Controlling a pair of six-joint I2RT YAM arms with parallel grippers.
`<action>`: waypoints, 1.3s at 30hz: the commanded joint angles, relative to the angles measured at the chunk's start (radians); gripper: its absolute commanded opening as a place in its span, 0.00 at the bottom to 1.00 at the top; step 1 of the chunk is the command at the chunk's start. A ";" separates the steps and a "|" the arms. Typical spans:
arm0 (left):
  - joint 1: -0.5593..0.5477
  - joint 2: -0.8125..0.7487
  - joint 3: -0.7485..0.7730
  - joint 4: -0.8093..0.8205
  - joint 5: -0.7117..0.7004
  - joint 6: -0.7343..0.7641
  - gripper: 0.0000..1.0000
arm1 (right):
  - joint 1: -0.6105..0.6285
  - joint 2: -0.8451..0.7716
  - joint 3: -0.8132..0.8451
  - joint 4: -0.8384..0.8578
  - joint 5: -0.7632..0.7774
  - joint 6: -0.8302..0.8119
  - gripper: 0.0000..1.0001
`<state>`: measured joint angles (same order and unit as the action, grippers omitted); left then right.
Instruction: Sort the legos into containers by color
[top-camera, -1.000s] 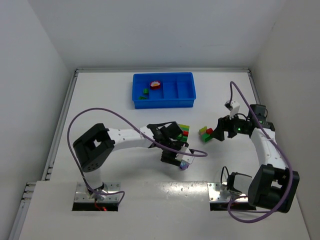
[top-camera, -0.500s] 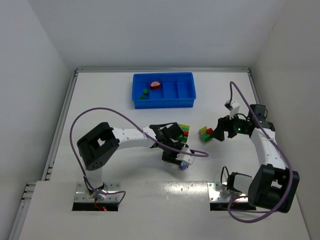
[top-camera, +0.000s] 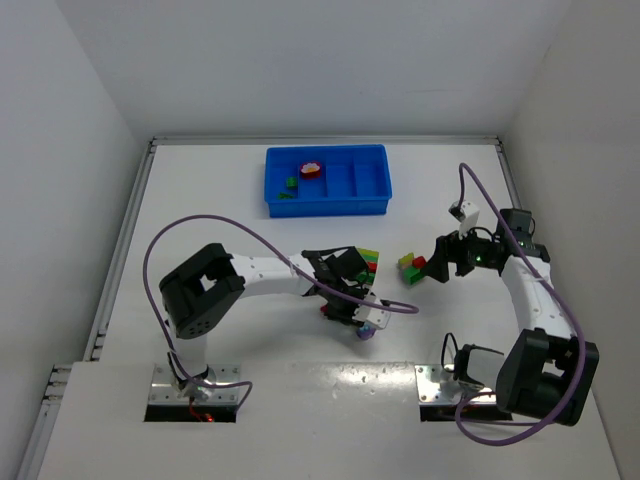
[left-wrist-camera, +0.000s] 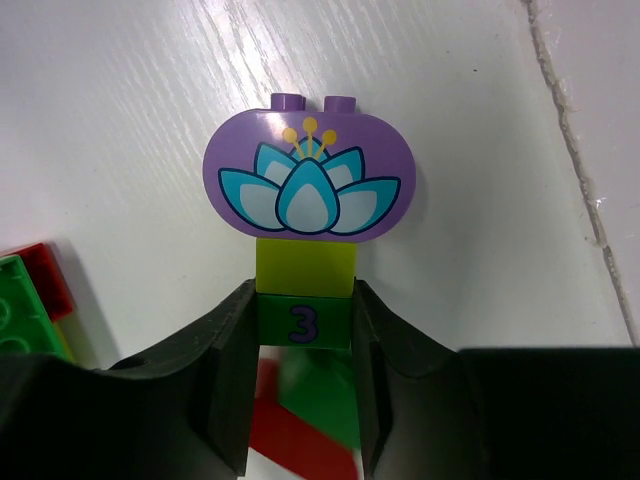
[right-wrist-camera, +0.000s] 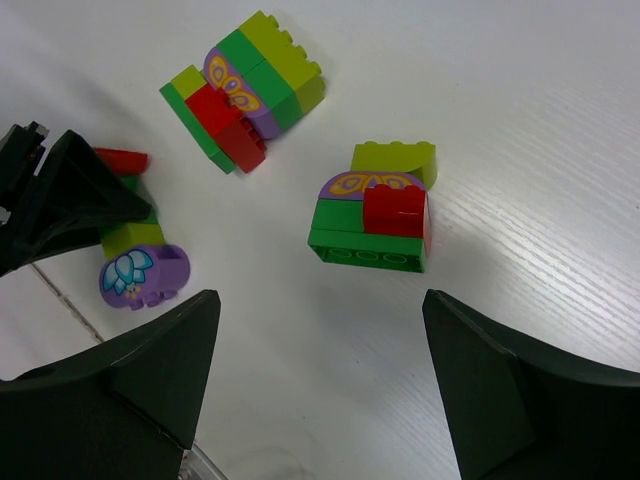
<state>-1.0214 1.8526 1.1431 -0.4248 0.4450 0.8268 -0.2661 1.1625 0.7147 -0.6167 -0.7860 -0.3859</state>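
Between the left gripper's (left-wrist-camera: 303, 312) dark fingers (left-wrist-camera: 225, 380) sits the green brick marked 3 (left-wrist-camera: 303, 322), pinched on two opposite sides with both pads touching it. Beyond it the clump (right-wrist-camera: 130, 240) runs straight away from the claw: a lime brick (left-wrist-camera: 305, 268), then a purple lotus brick (left-wrist-camera: 310, 188) whose studs point away from the wrist. Its long axis lies in line with the fingers. It rests flat on the table (left-wrist-camera: 480, 120), lotus face upward, on the arms' side and well apart from the blue tray (top-camera: 327, 210).

Since the hold is at one end, the grip should be squared on the green brick and the lift taken straight up. Otherwise the overhanging purple end may swing or lever the stack apart. The colours will need splitting before any drop.

The right gripper (right-wrist-camera: 322, 390) hovers spread wide over two other mixed clumps (right-wrist-camera: 375, 215), holding nothing. It is not well placed to take the purple end.
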 joint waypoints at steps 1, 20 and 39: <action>0.003 0.007 0.036 0.009 0.018 -0.014 0.25 | -0.004 0.000 0.011 0.003 -0.045 -0.022 0.83; 0.233 -0.432 -0.253 0.251 -0.144 -0.437 0.16 | 0.152 0.164 0.107 -0.018 -0.479 0.070 0.83; 0.233 -0.451 -0.203 0.285 -0.239 -0.526 0.16 | 0.444 0.919 0.641 -0.792 -0.633 -0.461 0.83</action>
<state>-0.7967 1.4395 0.8894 -0.1772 0.2100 0.3271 0.1638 2.0830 1.2957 -1.2587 -1.3479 -0.7033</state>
